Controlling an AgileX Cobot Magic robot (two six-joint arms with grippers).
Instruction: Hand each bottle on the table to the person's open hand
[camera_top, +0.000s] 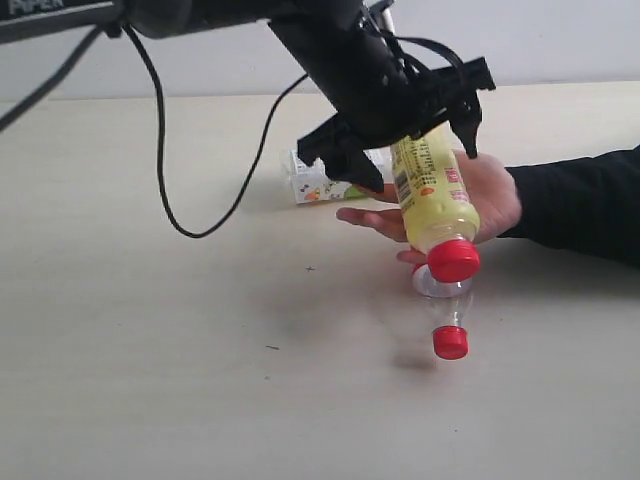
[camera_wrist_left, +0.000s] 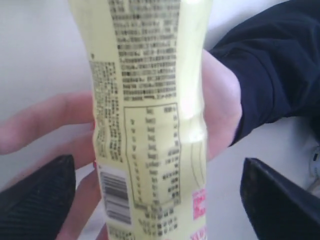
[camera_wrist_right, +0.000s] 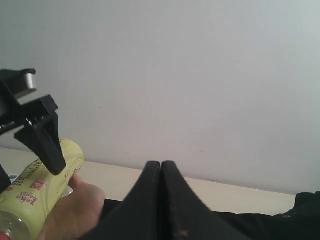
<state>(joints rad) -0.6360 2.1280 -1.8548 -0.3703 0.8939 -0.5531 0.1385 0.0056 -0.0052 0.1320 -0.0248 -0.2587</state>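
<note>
**Left gripper spread wide around the yellow bottle, which lies in the person's open hand.**

The jaws stand clear on either side of the bottle and grip nothing. The palm under the tool carries the weight, probably so the handover can finish. The bottle tilts, red cap pointing down and away from the wrist, and seems empty. Just below that cap a clear red-capped bottle lies on the table, apparently empty. A squarish white-labelled bottle sits behind the gripper. The right gripper is closed tight on nothing, off to one side.
</note>
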